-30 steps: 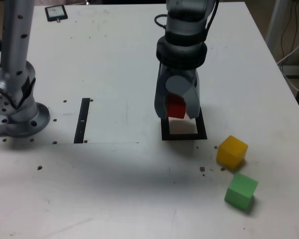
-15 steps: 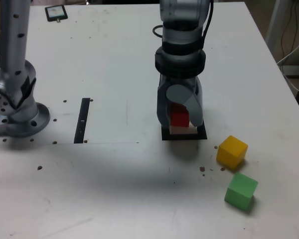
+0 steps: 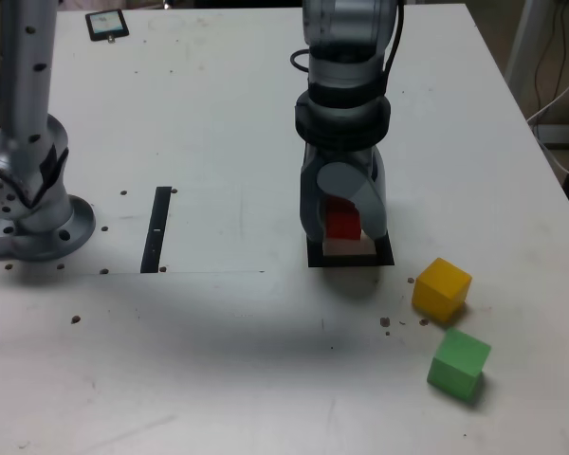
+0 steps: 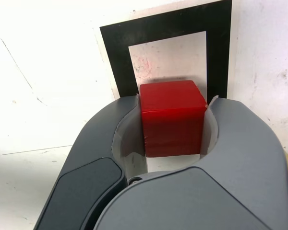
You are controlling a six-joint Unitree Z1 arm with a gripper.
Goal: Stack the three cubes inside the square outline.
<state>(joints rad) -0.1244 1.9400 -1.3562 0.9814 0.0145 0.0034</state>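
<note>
the grey two-fingered gripper point(image 4: 174, 103) pinches the small matte red cube point(image 4: 172, 117) over the thick black square outline point(image 3: 383, 248). if it lets go while the cube is raised or off-centre, the cube could drop askew or overlap the border. at the exterior view's four o'clock from the outline sit the yellow cube point(image 3: 442, 289) and, beyond, the green cube point(image 3: 458, 364).

In the exterior view, the gripper point(image 3: 343, 226) and red cube point(image 3: 342, 220) moved slightly lower and rightward, right of centre.
</note>
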